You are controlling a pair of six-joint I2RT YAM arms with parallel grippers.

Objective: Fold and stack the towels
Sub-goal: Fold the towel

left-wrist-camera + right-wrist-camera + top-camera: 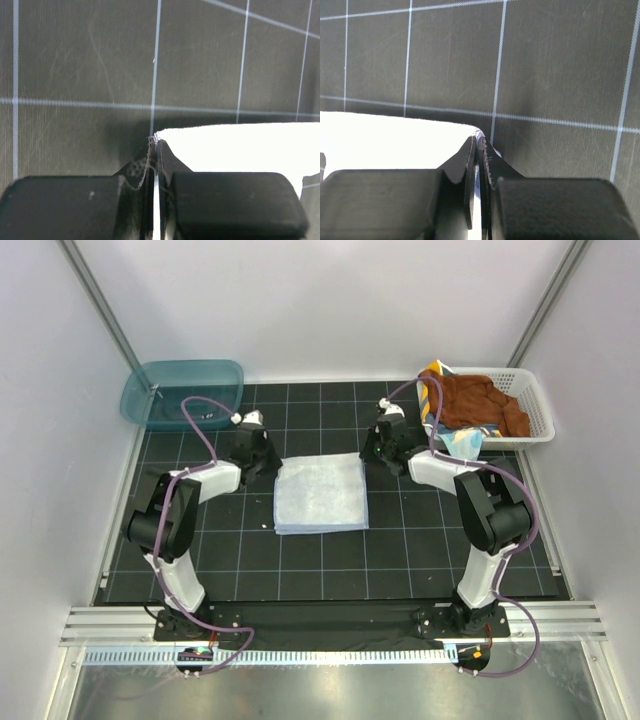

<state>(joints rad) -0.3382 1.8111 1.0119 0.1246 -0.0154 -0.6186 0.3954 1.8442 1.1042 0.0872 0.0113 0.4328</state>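
Observation:
A pale blue-white towel (320, 495) lies as a flat folded rectangle on the black gridded mat. My left gripper (272, 466) is at its far left corner and is shut on that corner. My right gripper (372, 456) is shut on the far right corner. The left wrist view has the jaws (156, 141) pinched together with the white towel (240, 150) spreading to the right. In the right wrist view the jaws (479, 138) clamp the corner, and the towel (385, 141) spreads to the left. A rust-brown towel (482, 400) is heaped in the basket.
A white lattice basket (538, 412) stands at the back right, with patterned cloths (462, 440) hanging over its near left rim. A teal plastic tub (182, 395) sits at the back left. White walls close in the mat.

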